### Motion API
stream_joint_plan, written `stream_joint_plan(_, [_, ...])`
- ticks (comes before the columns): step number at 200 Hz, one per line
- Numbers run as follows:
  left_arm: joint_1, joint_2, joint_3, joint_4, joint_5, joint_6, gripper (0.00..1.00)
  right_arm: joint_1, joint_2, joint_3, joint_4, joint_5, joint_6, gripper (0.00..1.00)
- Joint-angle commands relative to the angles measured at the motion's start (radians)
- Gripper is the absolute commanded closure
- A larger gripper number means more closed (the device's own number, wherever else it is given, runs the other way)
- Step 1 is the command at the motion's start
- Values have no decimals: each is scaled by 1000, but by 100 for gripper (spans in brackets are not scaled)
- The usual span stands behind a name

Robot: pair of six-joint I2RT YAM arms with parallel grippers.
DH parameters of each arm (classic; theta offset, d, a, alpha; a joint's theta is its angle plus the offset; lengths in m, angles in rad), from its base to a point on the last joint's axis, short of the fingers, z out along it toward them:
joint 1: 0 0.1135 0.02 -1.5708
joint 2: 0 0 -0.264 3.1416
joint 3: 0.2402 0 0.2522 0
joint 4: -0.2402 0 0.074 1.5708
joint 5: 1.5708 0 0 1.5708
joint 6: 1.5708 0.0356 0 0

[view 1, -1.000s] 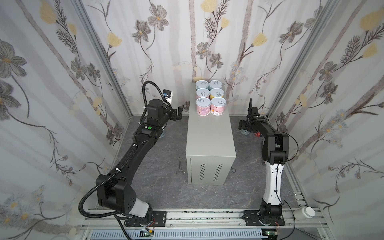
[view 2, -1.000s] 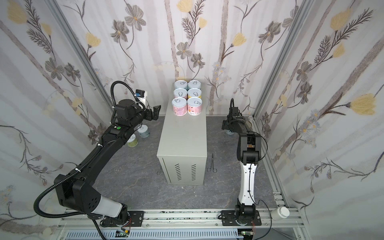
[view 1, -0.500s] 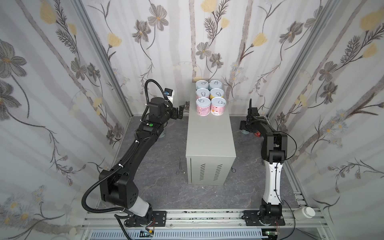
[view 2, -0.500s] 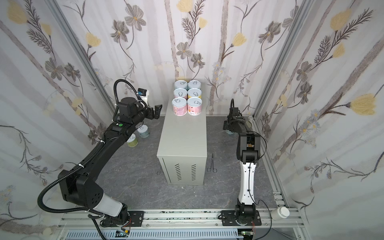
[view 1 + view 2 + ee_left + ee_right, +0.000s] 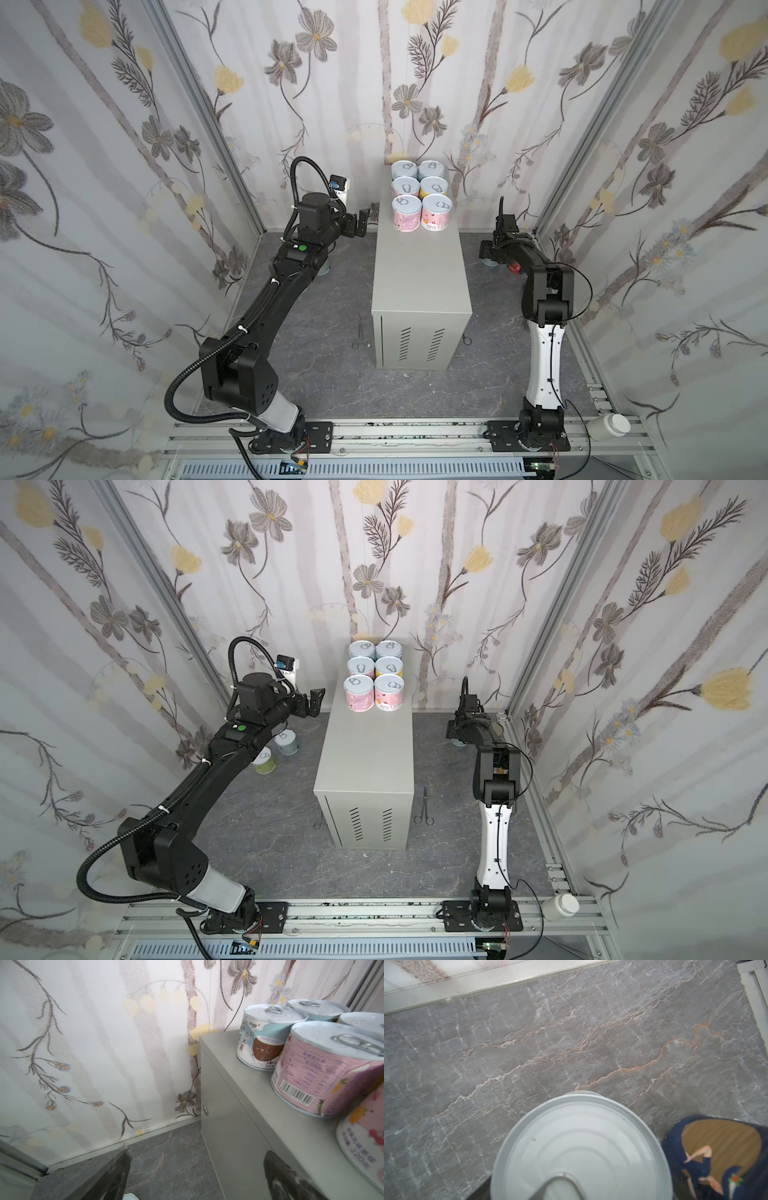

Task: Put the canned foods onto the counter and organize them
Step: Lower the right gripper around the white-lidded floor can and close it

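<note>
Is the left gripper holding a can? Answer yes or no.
No: the left gripper hangs open and empty beside the counter.

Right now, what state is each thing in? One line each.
Left gripper: open, empty.
Right-side can: upright on the floor, unopened.
Right gripper: low over that can, grip unclear.
Dark-blue can: beside that can, pose unclear.
Six cans: upright on the cabinet.
Two left cans: upright on the floor.
Scissors: lying flat.
Bottle: upright.
</note>
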Motion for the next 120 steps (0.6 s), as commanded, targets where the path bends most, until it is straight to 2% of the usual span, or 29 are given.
stream_joint_plan(1, [0,11,12,9,21,-4,0,-1,10,-1,-47,-31,0,16])
stream_joint_plan(31, [1,15,10,15,26,-2,0,-1,21,15,-46,-11,-8,12])
stream_joint_plan(120, [1,51,40,-4,16,12,0,-1,64,81,-41,11,-18,11])
